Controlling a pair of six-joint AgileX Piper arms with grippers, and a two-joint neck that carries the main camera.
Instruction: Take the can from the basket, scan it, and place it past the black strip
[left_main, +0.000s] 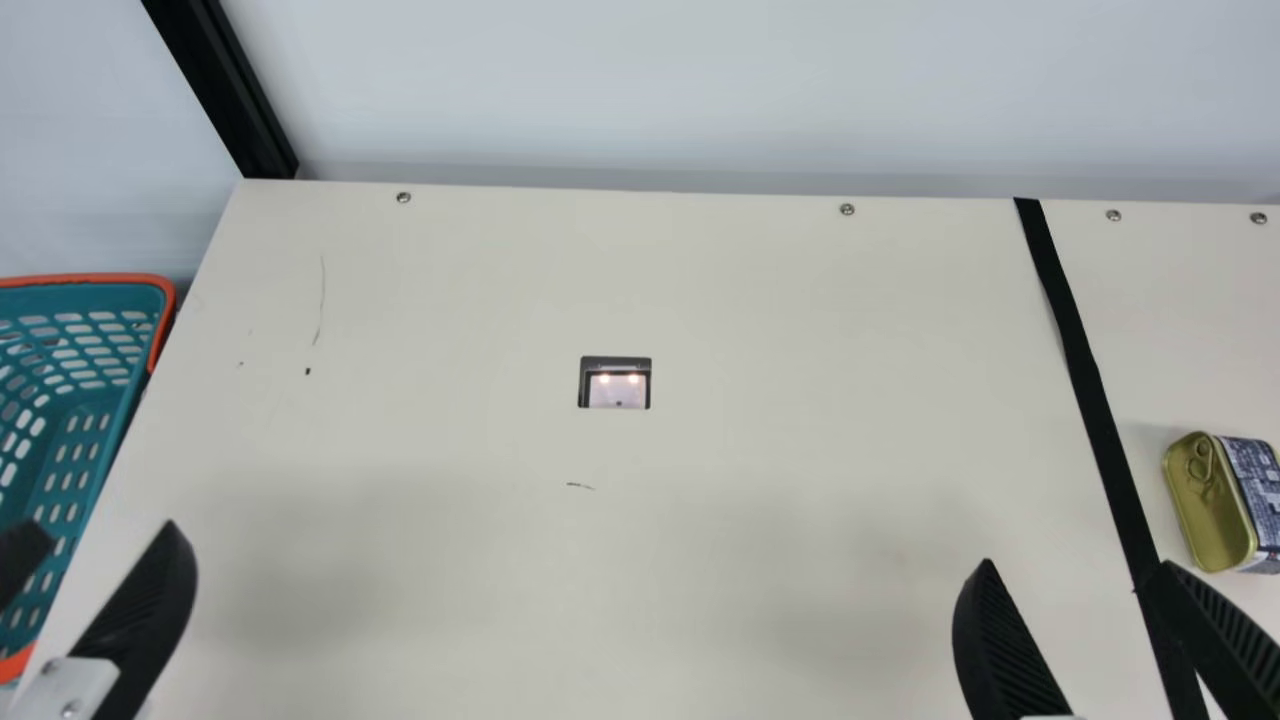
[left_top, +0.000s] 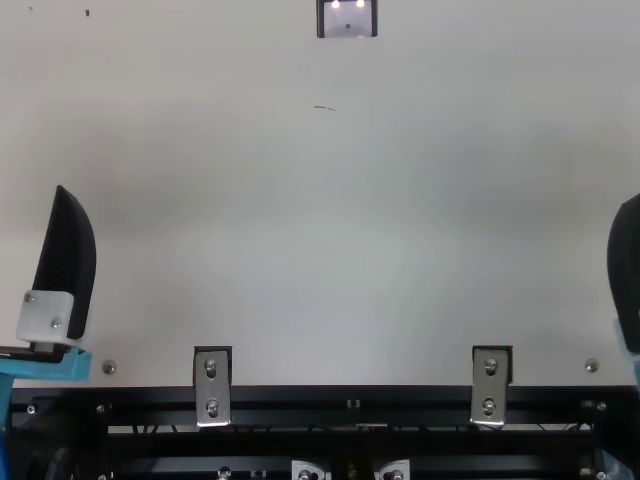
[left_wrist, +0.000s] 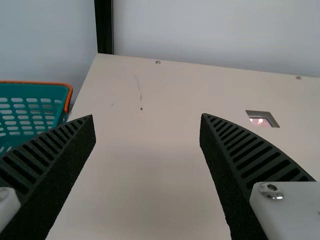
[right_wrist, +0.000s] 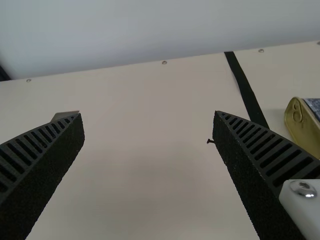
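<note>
Can (left_main: 1225, 505) rests on the cream table (left_main: 760, 460) beyond the black strip (left_main: 1090, 400), just beside it and apart from it, on the side away from the scanner window (left_main: 616, 385). That is where the task wants it, so the placing looks complete; whether the scan registered cannot be told. Left gripper (left_wrist: 147, 115) and right gripper (right_wrist: 148, 114) both have fingers spread wide with nothing between them. Left gripper is held at the near side of the table by the basket (left_main: 90, 278), probably a ready position for another pick. Right gripper is near the strip, its fingers off the can, presumably to leave the can undisturbed. The two similar open poses suggest a rest stance rather than a grasp in preparation. Scanner window lies between basket and strip, an arrangement that puts the scan on the way across. Orientation: can appears set on a long narrow side, gold lid turned toward the strip, printed label over the upper side. Long axis runs near to far, roughly along the strip and slightly slanted; the pull ring (left_main: 1200, 462) is at the far end of the lid. Such a stance probably offers a narrower footing than lying flat, so a brush from a finger could tip it. Judged next step: none on the can; keep both arms clear.
</note>
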